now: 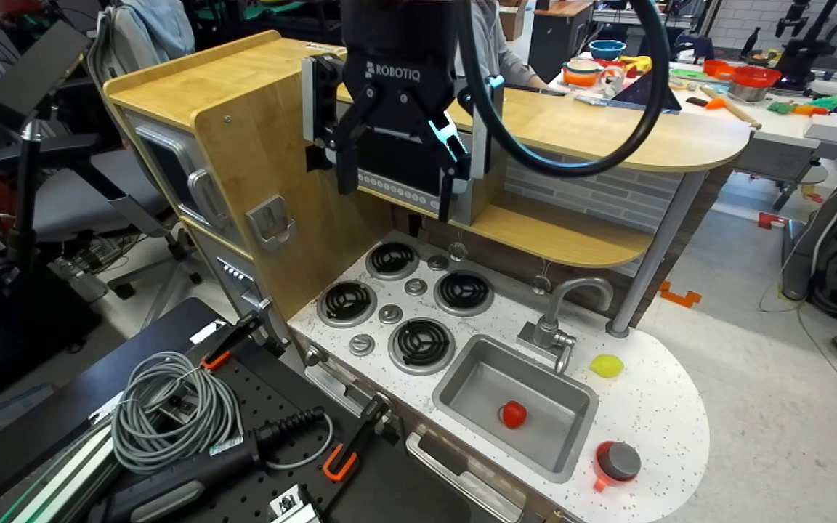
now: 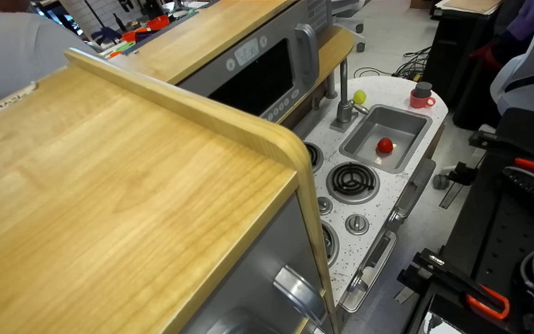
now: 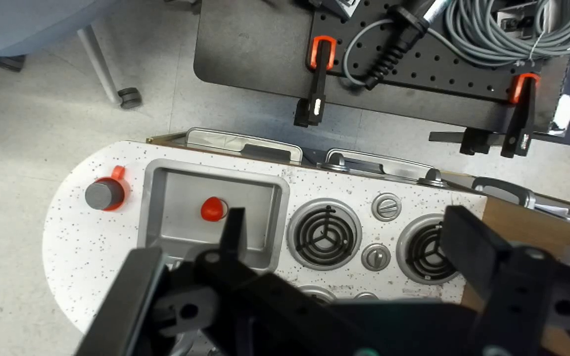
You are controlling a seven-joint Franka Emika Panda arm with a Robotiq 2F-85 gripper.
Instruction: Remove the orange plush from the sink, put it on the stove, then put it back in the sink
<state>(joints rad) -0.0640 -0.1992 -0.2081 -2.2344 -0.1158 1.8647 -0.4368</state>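
Sink (image 1: 549, 432): grey basin in the speckled white worktop (image 1: 658, 407); centre of the dial for the hours below, as seen in an exterior view, twelve at the top.
Orange plush (image 1: 514, 414): resting on the sink floor, near its middle.
Stove (image 1: 418, 306): ten o'clock, black and silver, set in the same worktop.
Faucet (image 1: 547, 335): one o'clock, just beside the sink.
Yellow-green piece (image 1: 607, 365): two o'clock, lying on the worktop.
Red cup (image 1: 602, 468): four o'clock, a grey piece (image 1: 620, 460) at its mouth.
End effector (image 1: 397, 190): eleven o'clock, hanging well above the worktop, its fingers (image 3: 234, 232) spread wide; in the wrist view the plush lies at nine o'clock from the gap between them.
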